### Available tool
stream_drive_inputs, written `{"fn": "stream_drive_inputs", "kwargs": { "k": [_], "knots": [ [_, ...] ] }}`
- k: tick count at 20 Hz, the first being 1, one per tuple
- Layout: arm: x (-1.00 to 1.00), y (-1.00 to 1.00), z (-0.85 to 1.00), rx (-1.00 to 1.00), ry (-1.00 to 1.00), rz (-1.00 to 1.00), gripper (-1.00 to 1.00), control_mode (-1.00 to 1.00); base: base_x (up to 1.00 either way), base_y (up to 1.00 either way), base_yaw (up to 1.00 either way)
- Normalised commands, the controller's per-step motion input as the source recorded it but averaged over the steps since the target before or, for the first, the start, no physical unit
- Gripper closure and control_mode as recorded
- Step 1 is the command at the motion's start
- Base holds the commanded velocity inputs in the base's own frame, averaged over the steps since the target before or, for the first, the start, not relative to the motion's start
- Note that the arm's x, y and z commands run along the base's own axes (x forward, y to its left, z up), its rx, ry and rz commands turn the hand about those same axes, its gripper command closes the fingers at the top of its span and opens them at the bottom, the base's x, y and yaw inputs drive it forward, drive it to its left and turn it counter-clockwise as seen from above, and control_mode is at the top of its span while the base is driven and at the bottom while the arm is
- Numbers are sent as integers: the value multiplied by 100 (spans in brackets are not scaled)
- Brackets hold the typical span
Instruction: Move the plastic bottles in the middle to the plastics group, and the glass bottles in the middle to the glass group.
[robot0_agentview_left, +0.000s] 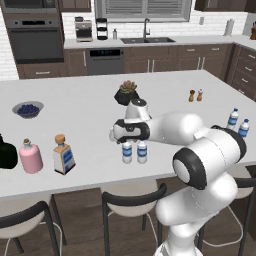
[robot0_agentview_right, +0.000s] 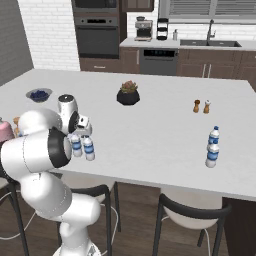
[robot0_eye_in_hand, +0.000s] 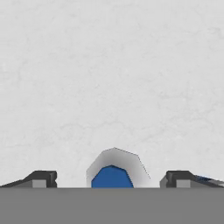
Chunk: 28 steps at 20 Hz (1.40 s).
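Two plastic bottles (robot0_agentview_left: 127, 151) (robot0_agentview_left: 142, 151) with blue labels stand side by side mid-counter, also in the right base view (robot0_agentview_right: 76, 146) (robot0_agentview_right: 89, 148). My gripper (robot0_agentview_left: 128, 143) (robot0_agentview_right: 80, 136) hangs open just above them, pointing down. In the hand view a blue bottle cap (robot0_eye_in_hand: 111, 177) sits between the spread fingertips (robot0_eye_in_hand: 43, 178), untouched. The square corked glass bottle (robot0_agentview_left: 63, 155) stands at the left beside the glass group, a pink flask (robot0_agentview_left: 31, 157) and a black bottle (robot0_agentview_left: 6, 152). The plastics group (robot0_agentview_left: 232, 119) (robot0_agentview_right: 214, 136) is at the far right edge.
A bowl of blueberries (robot0_agentview_left: 28, 109) sits far left, a dark plant pot (robot0_agentview_left: 127, 93) behind the middle bottles, and salt and pepper shakers (robot0_agentview_left: 195, 95) at the back right. Stools (robot0_agentview_left: 132, 200) line the counter's near edge.
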Motion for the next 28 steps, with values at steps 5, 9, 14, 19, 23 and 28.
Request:
{"fn": "stream_drive_inputs", "kwargs": {
  "k": [5,9,14,19,23,28],
  "knots": [
    [-2,0,-9,0,-7,0,100,-100,0,0,0],
    [0,-2,-4,0,-11,0,100,-100,0,0,0],
    [-11,-4,-8,0,-8,0,100,-100,0,0,0],
    [-29,-11,-7,0,-7,1,100,-100,0,0,0],
    [-18,-3,14,1,-7,0,100,-100,0,0,0],
    [-6,1,51,0,-5,0,100,-100,0,0,0]
  ]
}}
